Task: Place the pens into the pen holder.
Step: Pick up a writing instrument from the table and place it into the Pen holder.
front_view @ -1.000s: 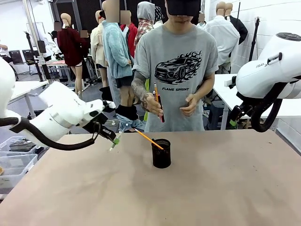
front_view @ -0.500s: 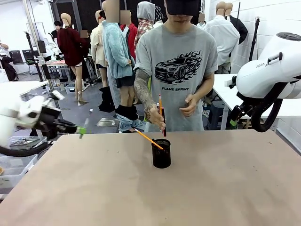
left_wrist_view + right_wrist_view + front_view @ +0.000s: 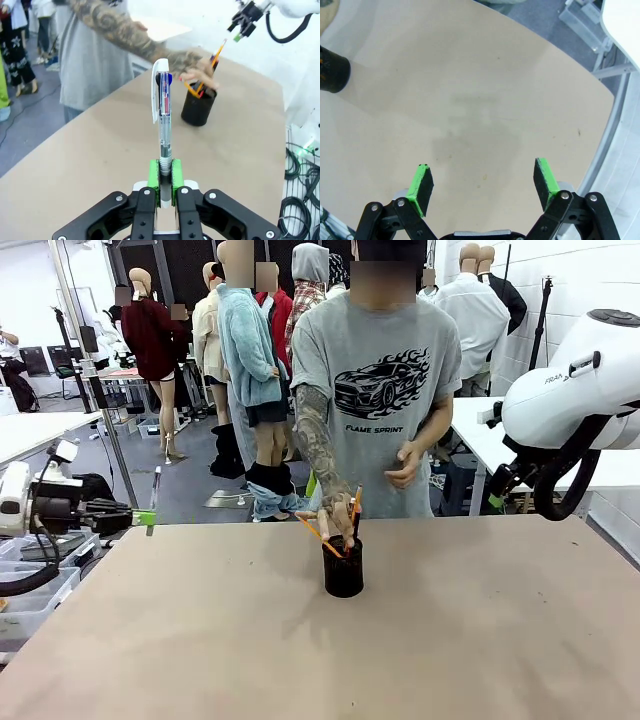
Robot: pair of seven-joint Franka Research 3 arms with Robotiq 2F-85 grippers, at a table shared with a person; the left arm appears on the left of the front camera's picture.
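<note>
Tan worktop (image 3: 450,640) mostly bare around the pen holder (image 3: 343,567); left fingers (image 3: 165,176) pinch the white-silver pen (image 3: 162,107), right fingers (image 3: 427,182) spread.

Tan table (image 3: 450,640), black mesh pen holder (image 3: 343,569) upright near its middle.

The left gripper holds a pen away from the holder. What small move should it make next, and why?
Probably wait briefly, then carry the white pen toward the black mesh pen holder. The left gripper is shut on it off the table's left edge, while the person's hand is at the holder's mouth, lowering pencils.
</note>
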